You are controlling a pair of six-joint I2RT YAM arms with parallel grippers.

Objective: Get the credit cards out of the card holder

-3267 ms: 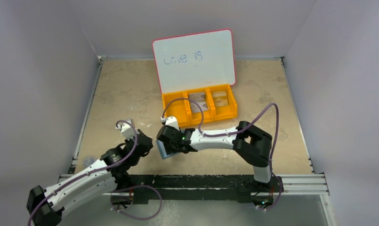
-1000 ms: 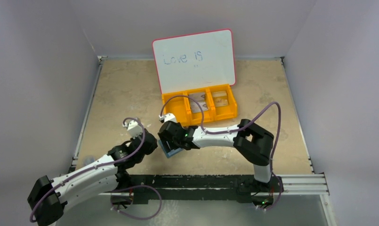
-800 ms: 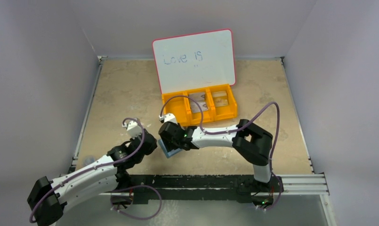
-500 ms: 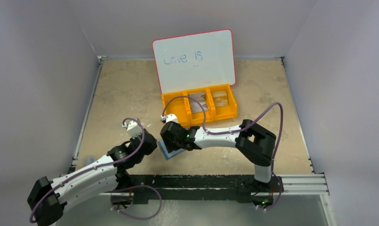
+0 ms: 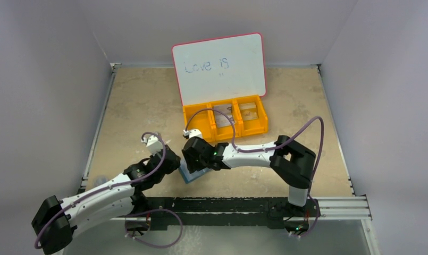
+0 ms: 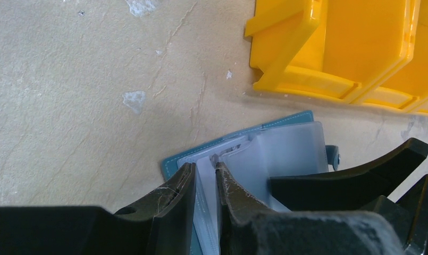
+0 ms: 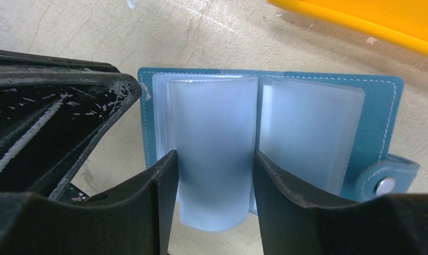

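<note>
The teal-blue card holder (image 5: 187, 173) lies open on the table between both arms, its pale translucent sleeves fanned out (image 7: 307, 133). My left gripper (image 6: 203, 170) is slightly open and empty at the holder's left edge (image 6: 171, 159). The fingers of my right gripper (image 7: 214, 156) press both sides of one sleeve (image 7: 214, 127), which bows upward. I see no credit cards inside the sleeves. Greyish and tan cards (image 5: 226, 113) lie in the orange bin's middle and right compartments. In the top view both gripper heads (image 5: 174, 162) (image 5: 194, 163) meet over the holder and hide most of it.
The orange three-compartment bin (image 5: 201, 126) stands just beyond the holder, its yellow-orange wall close in the left wrist view (image 6: 307, 53). A pink-rimmed whiteboard (image 5: 219, 66) leans behind it. Grey walls enclose the table on three sides.
My right gripper's jaws have narrowed onto the sleeve, and its arm has shifted slightly right. The left gripper has edged toward the holder and still holds nothing.
</note>
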